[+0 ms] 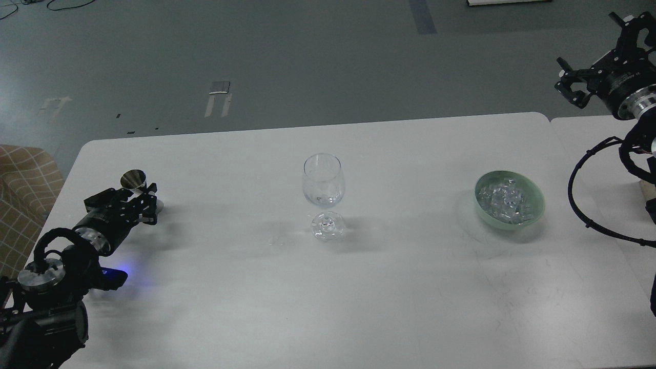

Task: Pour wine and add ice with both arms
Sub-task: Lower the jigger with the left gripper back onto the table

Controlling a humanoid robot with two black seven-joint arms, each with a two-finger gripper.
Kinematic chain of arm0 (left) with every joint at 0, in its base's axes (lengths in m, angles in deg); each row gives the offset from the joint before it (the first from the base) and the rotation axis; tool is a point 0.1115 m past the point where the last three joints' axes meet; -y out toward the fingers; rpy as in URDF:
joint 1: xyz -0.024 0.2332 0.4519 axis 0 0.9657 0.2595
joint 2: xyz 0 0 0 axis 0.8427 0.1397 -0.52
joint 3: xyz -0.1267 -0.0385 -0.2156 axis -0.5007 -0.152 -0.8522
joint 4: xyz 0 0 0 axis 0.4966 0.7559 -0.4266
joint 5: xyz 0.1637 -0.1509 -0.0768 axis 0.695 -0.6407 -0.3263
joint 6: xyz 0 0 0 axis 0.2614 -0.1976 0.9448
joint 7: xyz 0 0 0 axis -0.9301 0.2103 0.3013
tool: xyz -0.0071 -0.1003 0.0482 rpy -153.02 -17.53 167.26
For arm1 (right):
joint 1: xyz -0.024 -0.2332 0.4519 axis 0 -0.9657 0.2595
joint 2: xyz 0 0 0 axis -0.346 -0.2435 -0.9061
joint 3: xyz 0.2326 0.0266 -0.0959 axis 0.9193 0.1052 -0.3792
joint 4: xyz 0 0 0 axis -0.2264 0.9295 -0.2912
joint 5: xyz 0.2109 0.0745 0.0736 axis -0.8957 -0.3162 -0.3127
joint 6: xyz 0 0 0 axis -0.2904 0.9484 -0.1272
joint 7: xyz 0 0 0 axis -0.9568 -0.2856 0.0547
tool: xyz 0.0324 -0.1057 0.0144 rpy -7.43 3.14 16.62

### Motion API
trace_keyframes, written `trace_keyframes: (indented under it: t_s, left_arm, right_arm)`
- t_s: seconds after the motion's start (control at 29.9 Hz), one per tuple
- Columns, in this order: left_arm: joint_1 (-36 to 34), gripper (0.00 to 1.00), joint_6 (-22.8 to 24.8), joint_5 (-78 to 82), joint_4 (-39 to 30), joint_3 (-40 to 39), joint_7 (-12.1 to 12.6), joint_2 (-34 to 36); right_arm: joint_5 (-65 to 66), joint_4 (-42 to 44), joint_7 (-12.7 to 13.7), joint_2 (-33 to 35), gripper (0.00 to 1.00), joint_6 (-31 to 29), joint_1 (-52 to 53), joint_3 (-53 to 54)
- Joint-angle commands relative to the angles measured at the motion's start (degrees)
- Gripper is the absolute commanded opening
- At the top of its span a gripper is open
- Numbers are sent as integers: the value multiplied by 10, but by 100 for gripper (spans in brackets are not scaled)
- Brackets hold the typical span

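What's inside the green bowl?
The green bowl holds a heap of small clear ice cubes. The cubes cover the bottom, so anything underneath them can't be seen.

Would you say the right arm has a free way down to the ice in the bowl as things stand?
Probably yes: the right hand hangs up and to the right of the bowl, nothing lies between them, and the ice sits uncovered.

wine glass [323, 192] mid-table, bowl [509, 200] right, open tabletop [410, 287] between
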Motion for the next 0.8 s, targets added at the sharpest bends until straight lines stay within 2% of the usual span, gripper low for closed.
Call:
trace_keyframes:
  t_s: [0.0,0.03,0.13,0.17,0.23,0.4,0.6,0.77]
  left_arm:
    - [2,49,0,1,-1,0,0,1]
    - [4,53,0,1,-2,0,0,0]
    - [6,84,0,0,-2,0,0,1]
    - [6,84,0,0,-2,0,0,1]
    - [6,90,0,0,-3,-2,0,3]
    - [13,94,4,1,-15,-1,0,4]
    - [45,94,6,1,-74,-4,0,7]
    - [49,94,5,1,-76,-3,0,42]
  right_arm:
    - [0,0,-1,0,100,0,-1,0]
    - [-1,0,-1,0,100,0,-1,0]
    - [-1,0,0,0,100,1,-1,0]
    - [-1,0,0,0,100,1,-1,0]
    - [-2,0,0,0,100,1,-1,0]
    - [-2,1,0,-1,100,1,0,0]
    - [-1,1,0,0,100,1,0,0]
    - [0,5,-1,0,100,9,0,0]
